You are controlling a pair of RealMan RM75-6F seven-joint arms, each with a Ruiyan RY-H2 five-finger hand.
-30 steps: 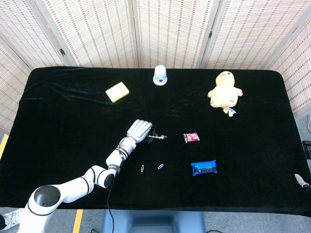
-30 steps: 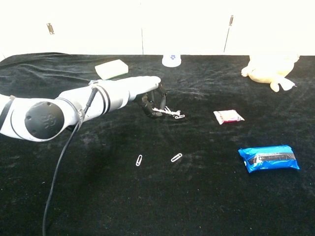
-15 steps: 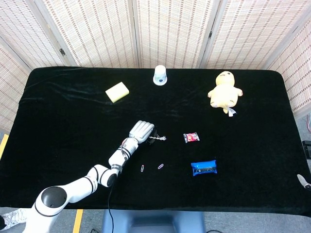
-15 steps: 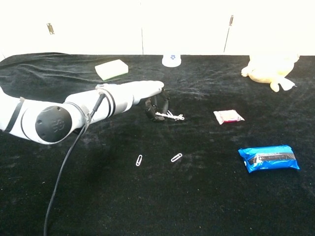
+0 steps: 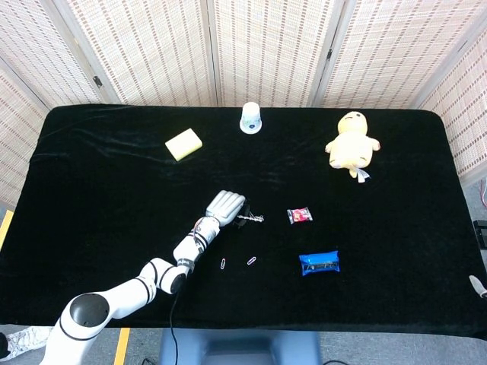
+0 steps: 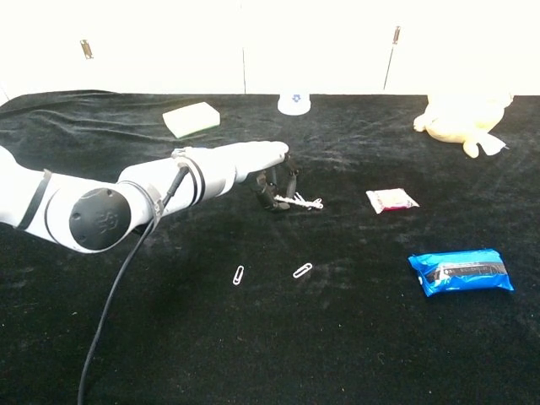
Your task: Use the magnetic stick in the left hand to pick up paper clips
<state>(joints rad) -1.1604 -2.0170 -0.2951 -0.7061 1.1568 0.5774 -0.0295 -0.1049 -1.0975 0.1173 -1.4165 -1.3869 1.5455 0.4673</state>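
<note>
My left hand (image 5: 226, 206) (image 6: 272, 171) grips the magnetic stick (image 6: 283, 198), whose tip carries a small cluster of paper clips (image 5: 253, 219) (image 6: 305, 202) just above the black table. Two loose paper clips lie on the cloth in front of the hand: one (image 5: 222, 265) (image 6: 239, 274) to the left, one (image 5: 251, 261) (image 6: 302, 271) to the right. The stick itself sticks out from the curled fingers. My right hand shows only as a sliver (image 5: 478, 285) at the right edge of the head view.
A red snack packet (image 5: 300, 215) (image 6: 391, 200) and a blue packet (image 5: 319, 262) (image 6: 461, 270) lie right of the clips. At the back are a yellow sponge (image 5: 183, 144), a white cup (image 5: 252, 118) and a yellow plush toy (image 5: 351, 144).
My left hand has slid a little to the right with the stick and its clinging clips. The two loose clips have not moved.
</note>
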